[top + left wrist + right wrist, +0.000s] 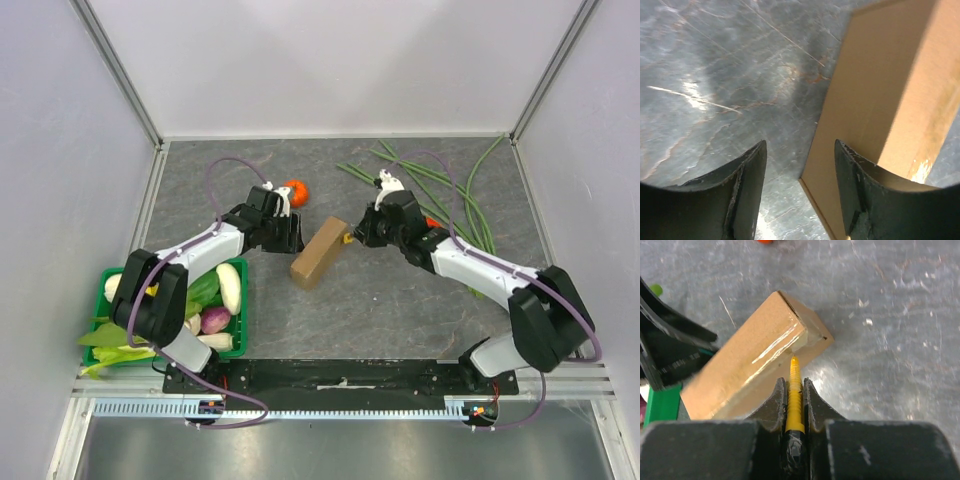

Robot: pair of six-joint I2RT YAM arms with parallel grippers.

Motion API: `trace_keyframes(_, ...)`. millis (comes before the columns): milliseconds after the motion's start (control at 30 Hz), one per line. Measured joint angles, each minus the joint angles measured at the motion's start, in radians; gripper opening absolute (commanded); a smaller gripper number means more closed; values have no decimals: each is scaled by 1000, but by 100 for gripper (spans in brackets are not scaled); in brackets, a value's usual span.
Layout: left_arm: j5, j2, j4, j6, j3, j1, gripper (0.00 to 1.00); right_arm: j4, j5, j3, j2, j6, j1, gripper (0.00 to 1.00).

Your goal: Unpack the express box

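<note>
The express box (318, 253) is a small brown carton lying slantwise on the grey table between both arms. Clear tape runs along its top (775, 347). My right gripper (795, 385) is shut on a yellow ridged cutter (794, 390) whose tip touches the taped edge near the box's far end; the gripper also shows in the top view (352, 237). My left gripper (800, 150) is open, with one finger (855, 170) over the box's side (880, 90) and the other over the bare table. It stands at the box's left side in the top view (290, 238).
A green crate (170, 320) of vegetables sits at the near left. An orange fruit (296, 191) lies behind the left gripper. Long green beans (440, 185) are spread at the back right. A small red object (432, 222) peeks out by the right arm.
</note>
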Motion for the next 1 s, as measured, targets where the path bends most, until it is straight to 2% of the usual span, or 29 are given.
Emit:
trace_keyframes(267,268,28,89,-41,-79,0,60,60,-88,174,179,-24,0,0)
trace_keyframes(433,340,32,120,-46,-91,0,59,57,-134,240,250,-52,12,0)
trace_keyframes(600,217,-31,110,-46,-98,0,59,6,-78,270,238,-75,20,0)
trace_keyframes(700,82,-147,115,-45,-122,0,65,-45,8,275,189,-79,20,0)
trace_keyframes(800,-26,-279,144,-41,-146,0,79,-95,77,275,93,-90,19,0)
trace_keyframes(833,-49,-312,162,-37,-148,0,91,-105,80,275,64,-96,18,0)
trace_keyframes(867,-64,-334,180,-32,-148,0,99,-116,80,275,31,-103,18,0)
trace_keyframes(1000,-131,-356,229,-14,-115,0,100,-150,93,261,-97,-163,54,0)
